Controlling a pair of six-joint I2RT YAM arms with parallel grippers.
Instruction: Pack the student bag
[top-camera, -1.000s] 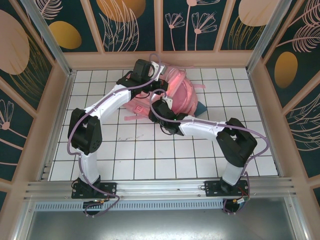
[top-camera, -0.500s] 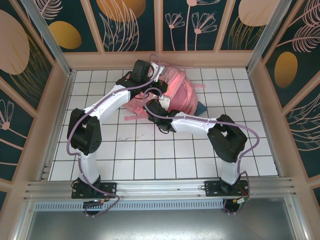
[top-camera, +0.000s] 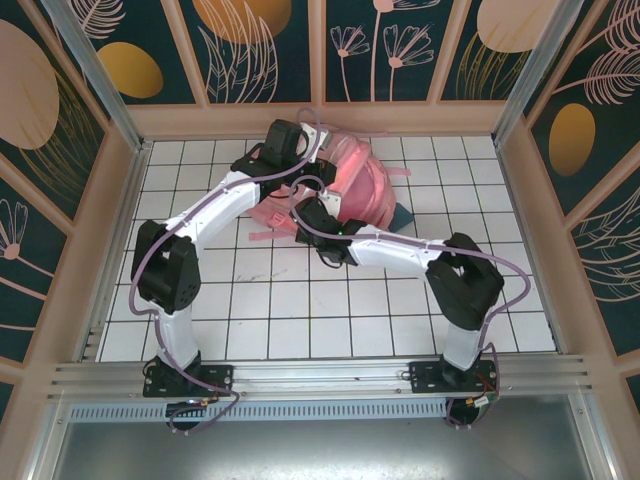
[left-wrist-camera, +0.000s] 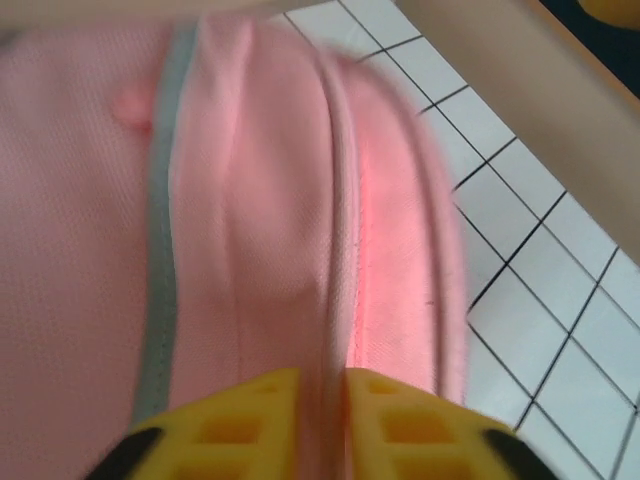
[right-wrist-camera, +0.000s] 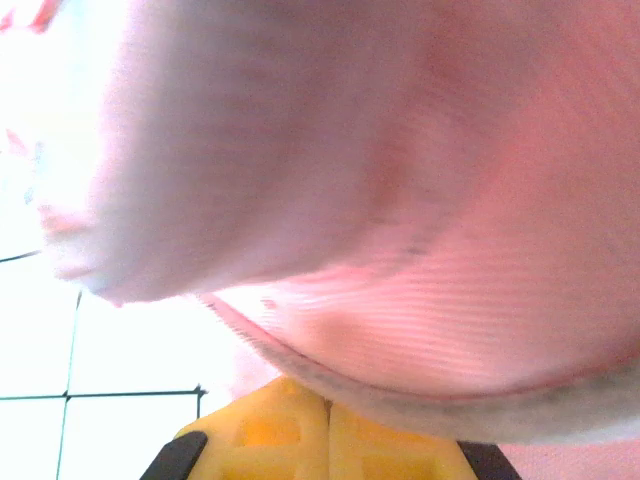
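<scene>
**Both grippers at the bag's fabric; no packing on show yet**

The student bag (top-camera: 355, 180) lies on the white-tiled desk (top-camera: 300, 300) and both arms reach in to it. From above it reads as a slumped pink mound, with loose pink straps (top-camera: 262, 237) trailing off its left side towards the arms.

The left gripper (left-wrist-camera: 322, 420) sits on the bag's top. Its yellow fingers (left-wrist-camera: 240, 425) stand only narrowly apart, and a raised ridge of the bag's pink cloth runs between them, so it appears to be pinching that fold. Just to the left of the fold runs the bag's pale grey stripe (left-wrist-camera: 160, 300).

The right gripper (right-wrist-camera: 328, 440) is at the bag's near edge, below the left gripper in the overhead view. Its fingers are pressed together, tips right under a pale hem of the bag. Whether a thin bit of that hem is caught between them cannot be told.

As for progress, the pictures suggest the work is on the bag itself rather than on its contents. No mouth or pocket of the bag can be seen standing open, and what is already inside is hidden. A small dark blue thing (top-camera: 402, 215) pokes out against the bag's right side, half tucked under it. What it is cannot be made out, nor whether it is meant to go in. Judging from this, the cloth is being gathered or pulled to get at an opening. Loading and closing the bag would then be left to do.
</scene>
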